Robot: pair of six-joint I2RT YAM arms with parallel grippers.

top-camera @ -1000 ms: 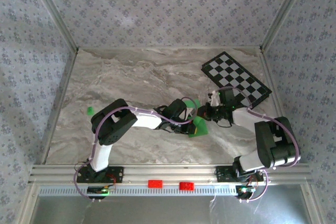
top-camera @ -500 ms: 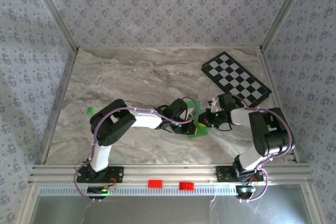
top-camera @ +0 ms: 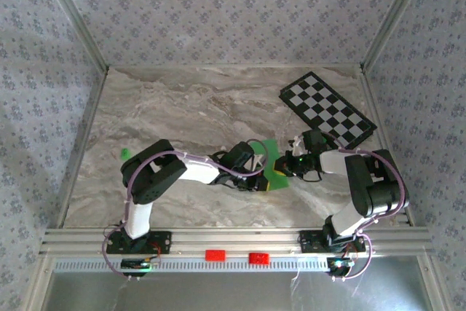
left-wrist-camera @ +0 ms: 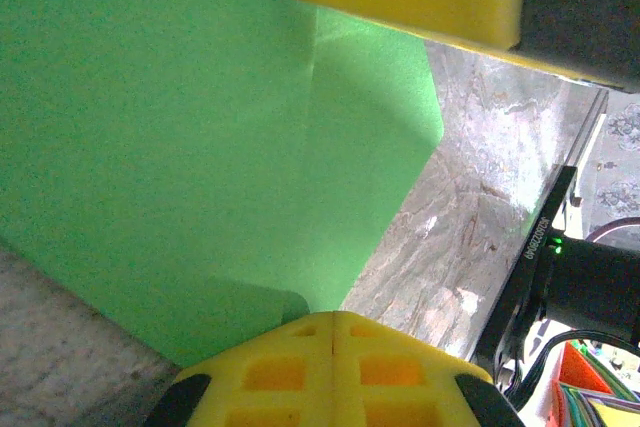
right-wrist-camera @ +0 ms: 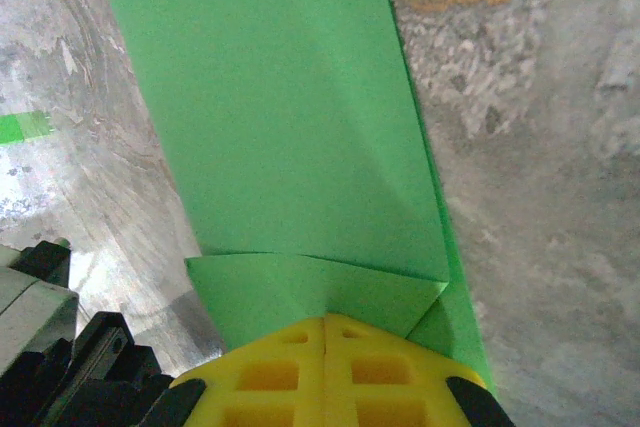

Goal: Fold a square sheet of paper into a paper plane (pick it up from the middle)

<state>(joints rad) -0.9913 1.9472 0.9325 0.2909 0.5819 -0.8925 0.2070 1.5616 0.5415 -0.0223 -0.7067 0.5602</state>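
The square sheet of paper, bright green and partly folded, lies on the marble table between my two grippers. In the right wrist view the paper is a long strip with one wide flap folded in at the near end. My right gripper is shut, its yellow tips pressed down on that flap. My left gripper is shut too, tips resting at the edge of the paper. From above, the left gripper sits at the sheet's front edge and the right gripper at its right side.
A black-and-white checkered board lies at the back right. A tiny piece of green tape lies on the table at the left. Two red pieces are fixed on the front rail. The right arm's black body is close beside the left wrist.
The right arm lowered its gripper at the paper's right side. The left gripper slid slightly toward the front left. The paper lies flatter than before.
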